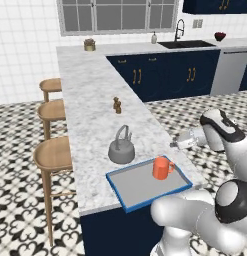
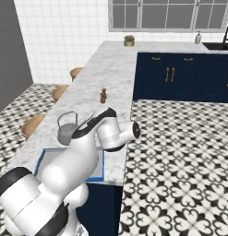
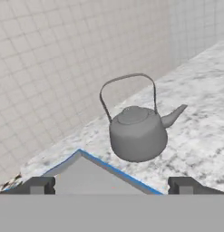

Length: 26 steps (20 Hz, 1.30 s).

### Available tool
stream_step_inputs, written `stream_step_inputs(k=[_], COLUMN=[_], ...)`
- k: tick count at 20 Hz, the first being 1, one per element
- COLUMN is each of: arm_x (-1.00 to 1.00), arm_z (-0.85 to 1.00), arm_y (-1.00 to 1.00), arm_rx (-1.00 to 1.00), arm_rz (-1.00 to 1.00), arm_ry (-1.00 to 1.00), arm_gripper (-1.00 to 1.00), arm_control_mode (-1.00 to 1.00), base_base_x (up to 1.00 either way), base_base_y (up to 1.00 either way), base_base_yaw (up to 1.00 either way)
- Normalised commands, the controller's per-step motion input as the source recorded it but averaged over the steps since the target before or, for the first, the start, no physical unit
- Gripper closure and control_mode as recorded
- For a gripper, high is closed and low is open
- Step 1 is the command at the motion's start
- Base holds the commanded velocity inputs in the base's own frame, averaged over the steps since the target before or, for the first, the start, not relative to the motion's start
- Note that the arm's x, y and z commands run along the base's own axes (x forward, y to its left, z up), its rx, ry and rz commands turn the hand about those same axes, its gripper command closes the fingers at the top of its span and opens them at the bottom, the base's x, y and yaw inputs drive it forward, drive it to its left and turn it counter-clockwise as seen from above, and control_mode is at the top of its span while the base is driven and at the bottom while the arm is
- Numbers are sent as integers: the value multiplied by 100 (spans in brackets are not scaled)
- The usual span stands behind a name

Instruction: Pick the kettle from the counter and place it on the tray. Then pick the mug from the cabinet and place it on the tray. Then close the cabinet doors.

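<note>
The grey kettle (image 1: 121,148) (image 2: 66,130) (image 3: 137,132) stands upright on the marble counter (image 1: 90,100), just past the far edge of the blue-rimmed tray (image 1: 137,192) (image 2: 43,154) (image 3: 88,167). An orange mug (image 1: 162,168) stands on the tray's right part. My gripper (image 1: 173,145) (image 3: 111,186) hovers at the counter's right edge beside the tray, level with the kettle and pointing at it. It is open, with nothing between its fingertips (image 3: 38,185). The cabinet and its doors are in view.
A small brown shaker (image 1: 116,104) (image 2: 103,95) stands farther along the counter. Wooden stools (image 1: 52,152) line the counter's left side. A plant pot (image 1: 89,45) sits at the far corner. The sink (image 1: 187,44) is on the back counter.
</note>
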Motion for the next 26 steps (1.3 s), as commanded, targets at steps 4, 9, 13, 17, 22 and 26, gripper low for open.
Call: stream_step_inputs(k=[4,9,13,17,22,26], arm_x=[0,0,-10,-6,0,6], arm_z=[23,0,-2,-3,36,32], arm_y=[47,61,34,2,1,6], arm_rx=[-3,-10,-19,0,0,0], arm_rz=[-44,-45,-30,-29,-31,-26], arm_ry=[21,9,3,11,11,21], arm_gripper=[-100,-100,-100,-100,-100,-100], arm_control_mode=[-100,-100,-100,-100,-100,-100], base_base_x=[0,0,0,0,0,0], base_base_y=[0,0,0,0,0,0], base_base_yaw=[0,0,0,0,0,0])
